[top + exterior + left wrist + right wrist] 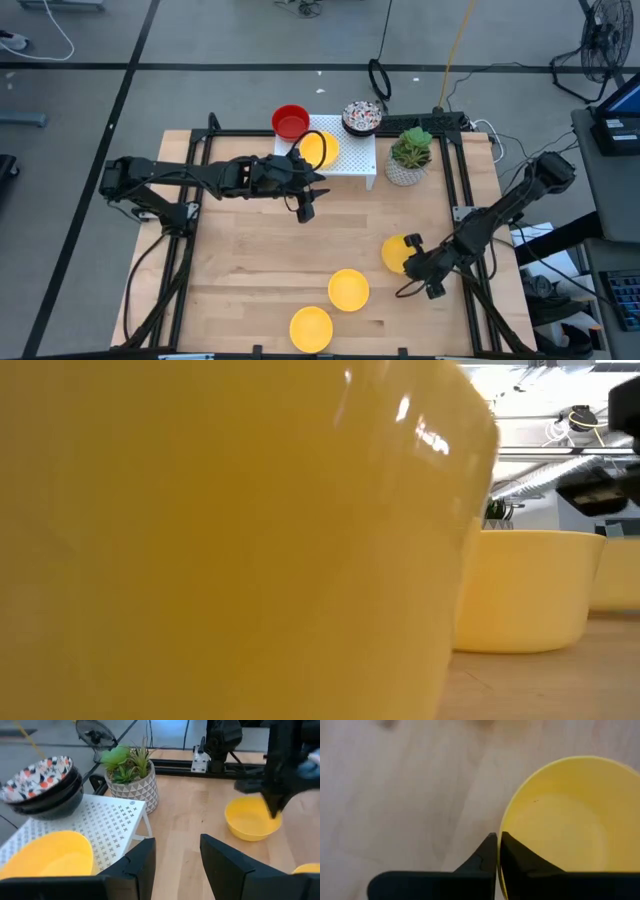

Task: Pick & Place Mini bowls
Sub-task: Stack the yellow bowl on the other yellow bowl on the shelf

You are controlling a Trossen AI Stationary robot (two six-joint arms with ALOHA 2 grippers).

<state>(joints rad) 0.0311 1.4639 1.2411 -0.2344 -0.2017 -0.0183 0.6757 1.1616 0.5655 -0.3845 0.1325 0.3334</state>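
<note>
Three yellow mini bowls stand mouth up on the wooden table: one at the right point(396, 253), two near the front edge point(348, 288) point(311, 327). My right gripper point(496, 836) is shut on the right one's rim. A fourth yellow bowl point(318, 148) sits on the white perforated rack point(107, 822). A red bowl point(290, 122) and a speckled bowl stacked on a dark one point(42, 782) stand at the back. My left gripper point(177, 845) hovers open over the table beside the rack, with nothing between its fingers. My right gripper pinches the yellow bowl's rim point(503, 831) on the side toward the table's right edge. One finger is inside the bowl and one outside. The fingers slant down from the right. In the left wrist view the bowl point(252, 817) rests mouth up on the table.
A small white pot with a green plant point(410, 155) stands right of the rack. Black frame rails point(455, 170) run along the table's sides and back. In the low view, one front bowl point(230, 540) fills most of the picture. Bare wood lies in the table's middle and left.
</note>
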